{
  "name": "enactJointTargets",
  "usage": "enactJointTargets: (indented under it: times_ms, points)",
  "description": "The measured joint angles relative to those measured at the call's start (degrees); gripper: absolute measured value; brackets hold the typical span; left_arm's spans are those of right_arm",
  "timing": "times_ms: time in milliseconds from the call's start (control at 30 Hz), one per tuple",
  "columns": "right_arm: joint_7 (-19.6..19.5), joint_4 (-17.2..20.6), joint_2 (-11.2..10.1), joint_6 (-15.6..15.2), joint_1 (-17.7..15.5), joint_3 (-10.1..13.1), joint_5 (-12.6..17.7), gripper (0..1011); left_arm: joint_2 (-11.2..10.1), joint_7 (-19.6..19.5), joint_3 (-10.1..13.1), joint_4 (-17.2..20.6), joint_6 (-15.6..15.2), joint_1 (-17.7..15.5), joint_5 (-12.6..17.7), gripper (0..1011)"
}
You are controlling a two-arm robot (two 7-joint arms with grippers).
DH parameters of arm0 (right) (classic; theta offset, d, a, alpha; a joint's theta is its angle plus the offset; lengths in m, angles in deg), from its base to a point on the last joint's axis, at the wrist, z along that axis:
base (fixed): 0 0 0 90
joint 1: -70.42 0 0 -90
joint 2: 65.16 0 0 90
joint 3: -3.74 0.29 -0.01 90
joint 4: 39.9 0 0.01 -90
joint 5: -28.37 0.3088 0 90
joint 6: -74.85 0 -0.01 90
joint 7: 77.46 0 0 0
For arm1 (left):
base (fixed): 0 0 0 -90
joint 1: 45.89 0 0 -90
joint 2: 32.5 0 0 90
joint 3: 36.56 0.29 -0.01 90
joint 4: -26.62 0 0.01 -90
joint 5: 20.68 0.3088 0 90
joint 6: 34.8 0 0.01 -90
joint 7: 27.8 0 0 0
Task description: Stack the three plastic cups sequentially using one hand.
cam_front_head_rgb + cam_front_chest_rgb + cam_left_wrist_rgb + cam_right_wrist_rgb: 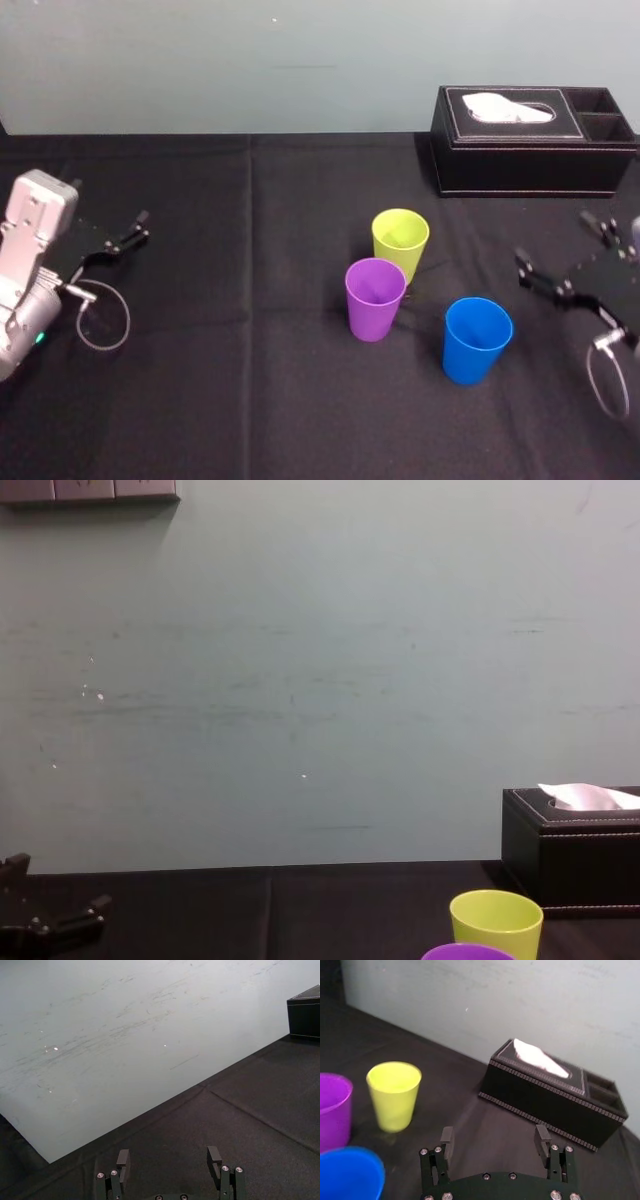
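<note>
The right gripper (555,240), fingers apart, hangs near the small blue plastic cup (477,340). The purple plastic cup (375,298) and yellow-green plastic cup (400,240) stand just beside each other on the black counter (250,400). No cup is stacked yet. Next, I think, it must reach a cup and pinch it. The left gripper (168,1152) is parked far off, fingers apart.

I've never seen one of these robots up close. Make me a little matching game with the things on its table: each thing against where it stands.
Things:
1. yellow-green cup
2. purple cup
3. blue cup
4. black tissue box

Places:
A. cup nearest the open right gripper
B. back right of the table, by the wall
C. cup nearest the tissue box
D. just in front of the yellow-green cup, toward the robot's left

Pairs: 1-C, 2-D, 3-A, 4-B.

The left gripper rests open at the table's left side.
</note>
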Motion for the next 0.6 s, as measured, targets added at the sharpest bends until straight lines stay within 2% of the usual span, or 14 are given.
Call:
enactJointTargets:
  times_ms: [233,400,600]
  points:
    - [1.9,1.8,-2.3,1.9,-6.7,1.9,0.1,1003,0.0,0.0,0.0,0.0,0.0,0.0,0.0,1011]
    - [2.3,2.4,-2.8,3.1,-10.6,3.4,0.0,1003,0.0,0.0,0.0,0.0,0.0,0.0,0.0,1011]
    - [3.1,3.3,-2.7,3.8,-12.9,4.4,-0.1,1003,0.0,0.0,0.0,0.0,0.0,0.0,0.0,1011]
